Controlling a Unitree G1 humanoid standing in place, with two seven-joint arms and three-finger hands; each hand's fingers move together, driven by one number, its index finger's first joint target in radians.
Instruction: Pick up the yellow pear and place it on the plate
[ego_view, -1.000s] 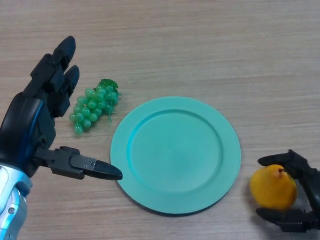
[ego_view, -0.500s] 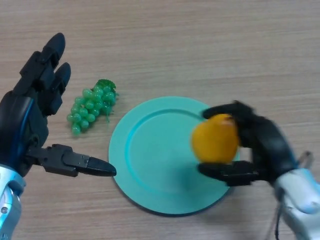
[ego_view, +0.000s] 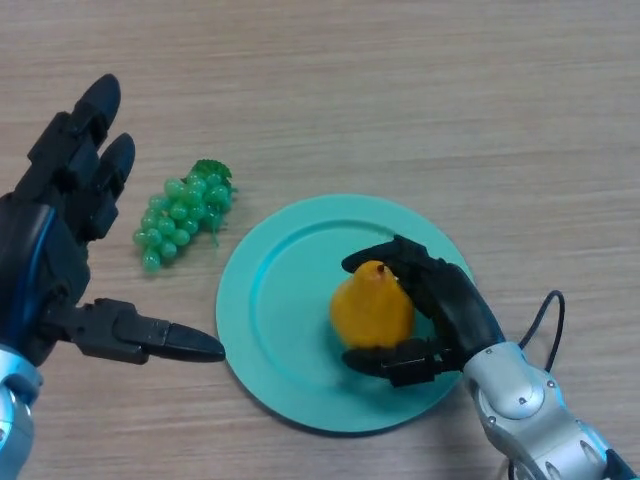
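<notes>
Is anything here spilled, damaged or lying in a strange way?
Nothing stands out. The yellow pear sits upright on the plate, the right hand curled round it. The grapes lie intact beside the plate; the left hand is open.

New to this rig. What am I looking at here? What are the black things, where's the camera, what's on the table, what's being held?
The camera sits on a humanoid robot's head, looking down at a wooden table. The black things are its two hands. The left hand hovers open at the view's left, holding nothing. The right hand comes in from the lower right, its fingers curled round a yellow pear that is over the teal plate. Whether the pear already rests on the plate is hard to tell. A bunch of green grapes lies left of the plate.
</notes>
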